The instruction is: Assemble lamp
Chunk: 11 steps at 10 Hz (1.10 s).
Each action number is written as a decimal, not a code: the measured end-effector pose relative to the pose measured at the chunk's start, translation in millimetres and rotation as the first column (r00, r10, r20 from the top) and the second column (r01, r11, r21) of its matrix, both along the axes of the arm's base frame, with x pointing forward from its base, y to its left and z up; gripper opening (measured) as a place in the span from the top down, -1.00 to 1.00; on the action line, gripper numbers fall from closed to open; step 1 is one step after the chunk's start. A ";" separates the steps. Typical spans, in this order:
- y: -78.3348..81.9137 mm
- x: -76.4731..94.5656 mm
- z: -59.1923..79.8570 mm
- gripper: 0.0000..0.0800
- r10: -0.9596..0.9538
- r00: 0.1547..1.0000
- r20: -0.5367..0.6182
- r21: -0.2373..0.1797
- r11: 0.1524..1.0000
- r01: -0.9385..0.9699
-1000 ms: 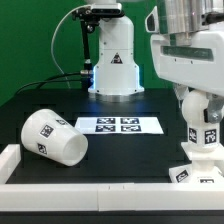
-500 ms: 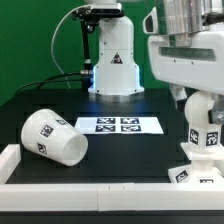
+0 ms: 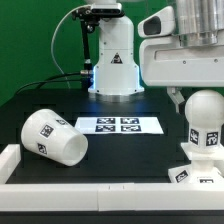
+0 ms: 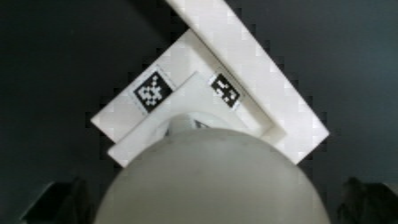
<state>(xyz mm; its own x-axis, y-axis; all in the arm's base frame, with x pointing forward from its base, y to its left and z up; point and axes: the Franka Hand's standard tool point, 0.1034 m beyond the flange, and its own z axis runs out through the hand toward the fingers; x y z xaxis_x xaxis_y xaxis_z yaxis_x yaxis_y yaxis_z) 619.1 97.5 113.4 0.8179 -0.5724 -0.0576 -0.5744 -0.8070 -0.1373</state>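
Note:
The lamp's rounded white bulb (image 3: pixel 205 122) stands upright on the small white base (image 3: pixel 194 168) at the exterior view's right, by the front rail. In the wrist view the bulb (image 4: pixel 210 175) fills the foreground, with the tagged base (image 4: pixel 199 95) beyond it. My gripper (image 3: pixel 196 92) hangs around the bulb, open. Its dark fingers (image 4: pixel 61 200) stand wide on either side of the bulb without touching it. The large tapered shade (image 3: pixel 54 138) lies on its side at the exterior view's left, apart from the gripper.
The marker board (image 3: pixel 120 125) lies flat in the middle of the black table. A white rail (image 3: pixel 90 190) runs along the front and left edges. The robot's white pedestal (image 3: pixel 112 62) stands at the back with a cable to its left.
The gripper has opened wider around the bulb. The bulb stays standing on the base. The shade has not moved.

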 end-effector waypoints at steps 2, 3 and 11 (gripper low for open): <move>-4.7 3.2 1.1 -0.75 0.400 0.914 0.062 -0.084 0.915 -0.395; -3.4 2.8 1.8 -0.75 0.549 0.831 0.085 -0.118 0.834 -0.539; -2.1 1.8 -1.5 -0.43 0.712 0.698 0.078 -0.154 0.701 -0.697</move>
